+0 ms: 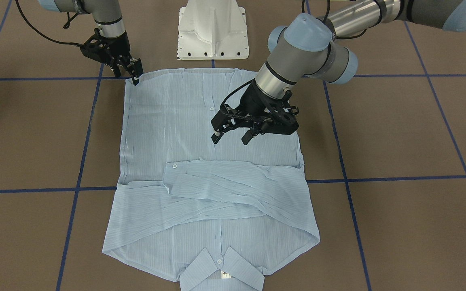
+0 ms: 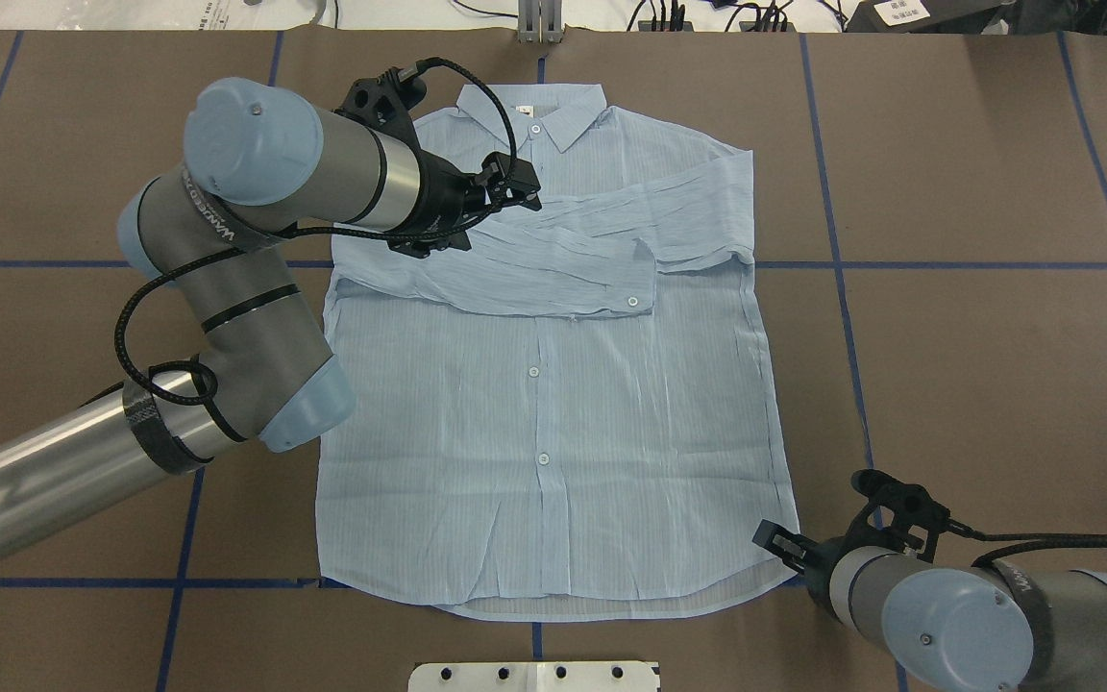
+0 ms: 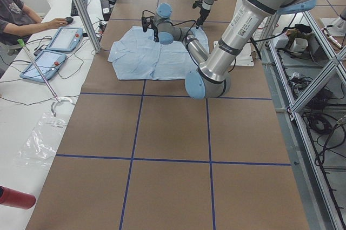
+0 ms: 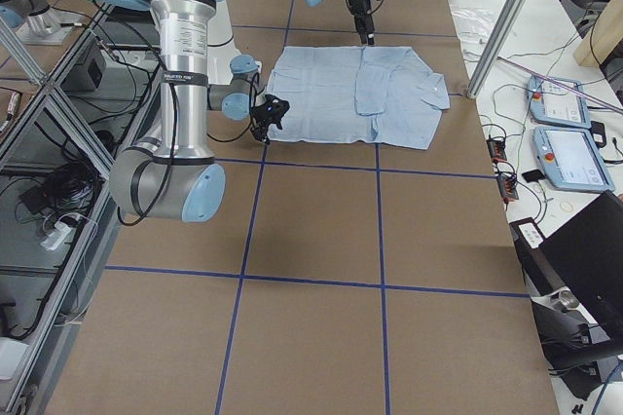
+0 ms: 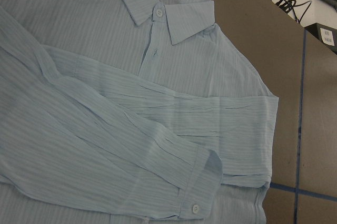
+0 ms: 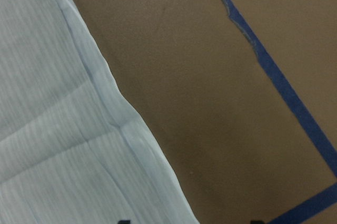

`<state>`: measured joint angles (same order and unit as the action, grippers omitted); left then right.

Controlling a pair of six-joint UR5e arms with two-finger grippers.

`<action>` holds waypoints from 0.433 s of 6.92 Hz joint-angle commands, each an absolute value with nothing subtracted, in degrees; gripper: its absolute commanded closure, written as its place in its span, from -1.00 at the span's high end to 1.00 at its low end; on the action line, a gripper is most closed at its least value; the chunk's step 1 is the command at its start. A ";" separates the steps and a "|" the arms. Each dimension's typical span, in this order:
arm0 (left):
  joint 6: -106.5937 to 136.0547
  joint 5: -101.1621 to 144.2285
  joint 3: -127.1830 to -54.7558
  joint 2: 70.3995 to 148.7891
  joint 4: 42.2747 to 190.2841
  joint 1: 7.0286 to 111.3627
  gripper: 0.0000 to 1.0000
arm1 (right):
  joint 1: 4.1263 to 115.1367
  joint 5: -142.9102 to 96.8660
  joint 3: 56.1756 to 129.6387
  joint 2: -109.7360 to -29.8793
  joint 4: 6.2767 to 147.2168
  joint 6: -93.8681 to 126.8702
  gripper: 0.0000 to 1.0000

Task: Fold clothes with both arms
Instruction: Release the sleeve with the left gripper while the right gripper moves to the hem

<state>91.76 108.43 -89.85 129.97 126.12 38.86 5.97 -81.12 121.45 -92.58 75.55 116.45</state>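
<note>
The pale-blue striped shirt (image 2: 553, 404) lies flat and buttoned on the brown table, its collar (image 2: 534, 111) at the far side from the robot. Both sleeves are folded across the chest, with one cuff (image 1: 174, 167) on top. My left gripper (image 1: 231, 138) hovers open above the shirt's front, just short of the crossed sleeves, holding nothing. My right gripper (image 1: 130, 74) is open at the hem corner nearest the robot, low over the table. In the right wrist view the shirt's side edge (image 6: 113, 124) runs diagonally beside bare table.
The white pedestal base (image 1: 212, 32) stands just behind the hem. Blue tape lines (image 2: 832, 259) cross the table. A person (image 3: 21, 17) sits at a side bench with tablets (image 3: 59, 38). A red bottle (image 3: 16, 197) lies there too.
</note>
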 commanded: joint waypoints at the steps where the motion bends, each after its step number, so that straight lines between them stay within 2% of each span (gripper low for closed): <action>1: 91.76 108.11 -90.17 129.81 126.12 38.93 0.98 | 5.89 -81.21 121.55 -92.64 75.59 116.63 -0.05; 2: 91.76 108.02 -90.44 128.94 126.12 38.85 0.98 | 5.89 -81.21 121.29 -92.64 75.59 116.54 -0.52; 3: 91.76 108.02 -90.70 128.67 126.12 38.85 0.98 | 5.89 -81.12 121.29 -92.46 75.59 116.54 -0.66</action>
